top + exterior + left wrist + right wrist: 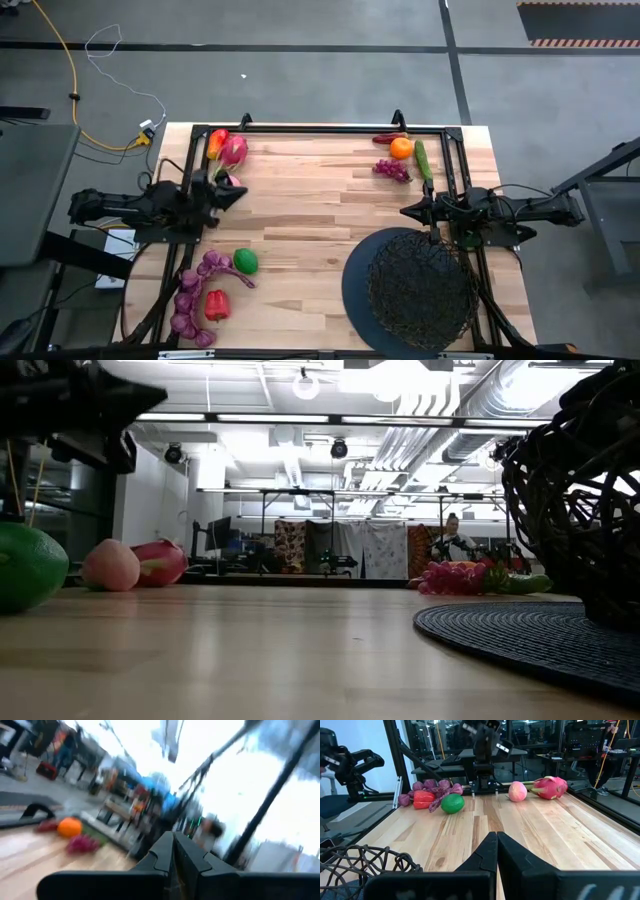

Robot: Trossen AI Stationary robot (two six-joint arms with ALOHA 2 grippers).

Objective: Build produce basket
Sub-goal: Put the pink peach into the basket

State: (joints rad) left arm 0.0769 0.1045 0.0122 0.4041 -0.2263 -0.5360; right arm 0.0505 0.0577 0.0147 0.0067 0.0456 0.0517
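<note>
Nothing appears to be in the basket (pixel 420 290) yet, so by the look of it the whole job is left; every piece of produce lies on the tabletop (pixel 310 200).

At the left near corner sit a string of purple bulbs, a red pepper (pixel 216 305) and the green ball (pixel 245 261), close together; at the left far corner lie the dragon fruit (pixel 233 150) and a peach (pixel 518 791) just beside it, with an orange-red piece (pixel 216 142) alongside; at the far right are a dark red pepper (pixel 388 138), the orange (pixel 401 148), a grape bunch (pixel 392 170) and the cucumber (pixel 423 160); the basket stands on its dark disc (pixel 355 285) at the right near corner.

The left pincer (pixel 238 195) is pinched tight on nothing, held above the boards near the dragon fruit, pointing inward; its arm reaches in level from the left edge. The right pincer (pixel 408 211) is likewise clamped and empty, just beyond the basket's far rim, pointing toward the left arm, its arm stretched in from the right.
</note>
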